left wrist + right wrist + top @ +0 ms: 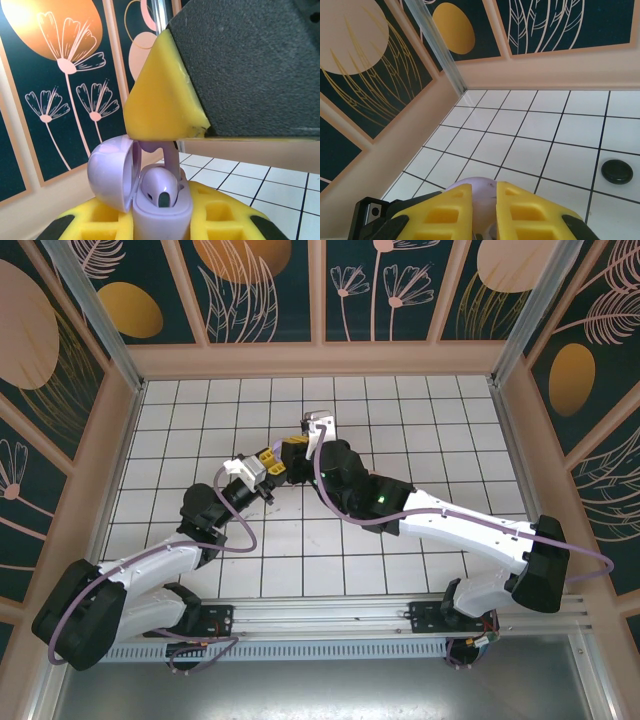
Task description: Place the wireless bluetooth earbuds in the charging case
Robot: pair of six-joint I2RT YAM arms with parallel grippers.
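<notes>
The left gripper (160, 222) is closed on the charging case (162, 217). The case is held upright between the two yellow fingers (90, 225) and lifted off the tiled table (280, 185). Its lid (110, 172) is swung open to the left of the left wrist view. One earbud (160, 187) is seated in the case, rounded head uppermost.

A second purple earbud (171, 156) is seen beside it, its stem rising from the case mouth to the underside of a yellow finger (160, 95) of the right gripper. How deep its lower end sits in the case cannot be told.

In the right wrist view the right gripper (484, 192) is nearly closed, with only a narrow slot left between its yellow fingers (445, 210). A pale purple rounded surface (477, 184) is visible just beyond the fingertips; it cannot be told which part of the case it is.

In the top view the left gripper (268, 464) and right gripper (293, 447) are brought together tip to tip over the middle of the white grid table (420, 420).

A black disc (616, 171) lies flat on a tile, well apart from the grippers. The table is enclosed by walls with dark floral panels (55, 100).
</notes>
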